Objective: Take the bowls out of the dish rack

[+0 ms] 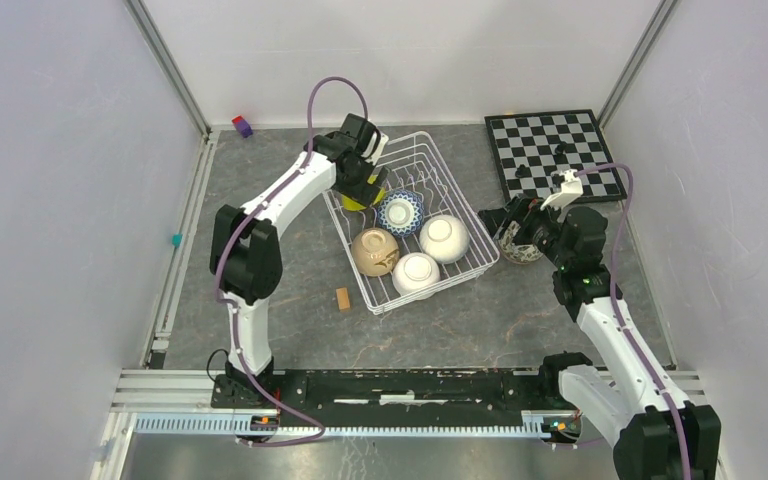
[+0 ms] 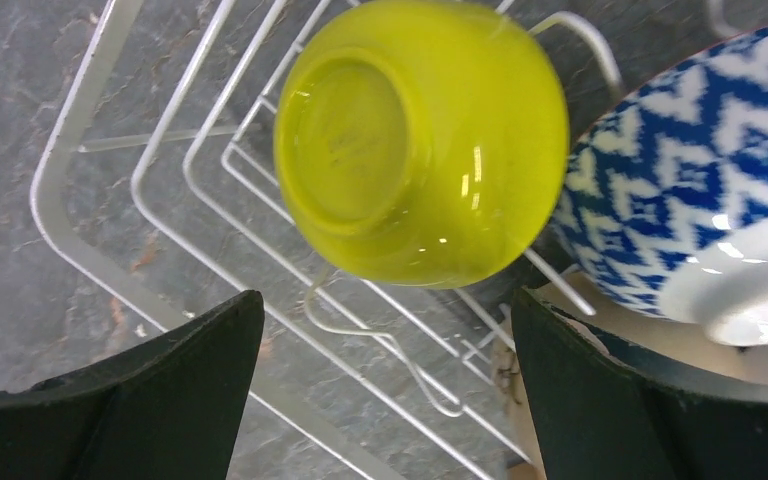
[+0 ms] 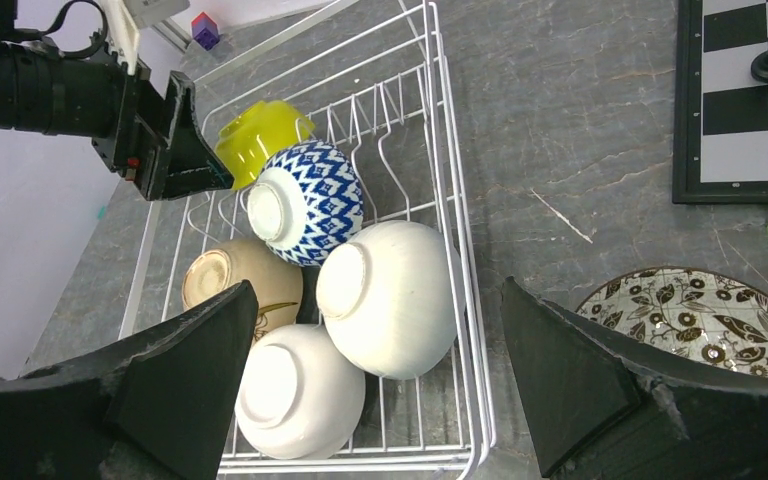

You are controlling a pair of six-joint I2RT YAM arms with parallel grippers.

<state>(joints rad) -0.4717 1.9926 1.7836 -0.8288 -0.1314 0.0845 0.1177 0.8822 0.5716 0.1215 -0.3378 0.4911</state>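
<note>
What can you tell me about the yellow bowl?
The yellow bowl is small, round, shiny lime-yellow, like glazed pottery. It is tipped over, its ringed bottom showing. It lies on the wires at the left side of the dish rack, next to the blue-and-white bowl. The open left gripper hovers by it, not touching.

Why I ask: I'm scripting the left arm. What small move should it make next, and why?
Probably advance the open left hand around the lime-yellow bowl and close. The bowl lies in the dish rack straight ahead, its base facing the hand, not yet gripped.
</note>
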